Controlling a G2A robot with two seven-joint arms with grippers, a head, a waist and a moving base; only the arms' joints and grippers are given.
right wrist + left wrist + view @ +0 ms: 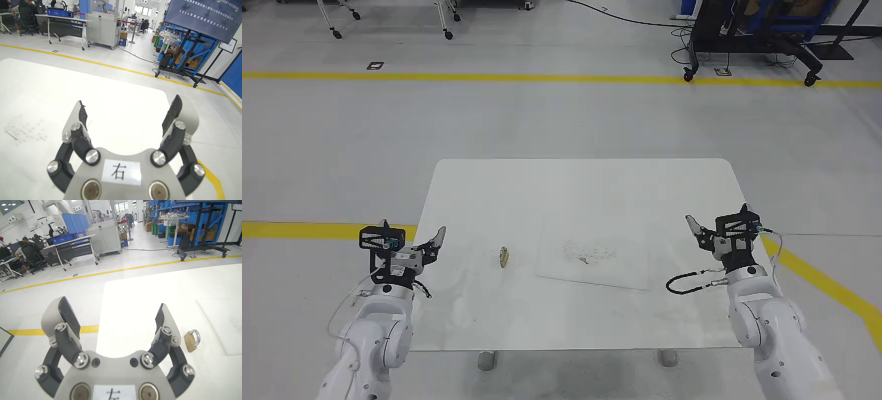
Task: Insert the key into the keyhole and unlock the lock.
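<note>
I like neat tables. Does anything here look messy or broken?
Only a little: the thin white mat on the white table has grey scuff marks in its middle. The small brass padlock lies beside it, looking whole.

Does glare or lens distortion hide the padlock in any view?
Top view: bright table washes out, padlock small yet visible. Left wrist view: edges bend, padlock unhidden beside the open left pincer. Right wrist view: glare whitens the table past the right pincer.

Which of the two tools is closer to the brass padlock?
The left tool; the padlock lies toward its side, the right tool at the opposite table edge.
</note>
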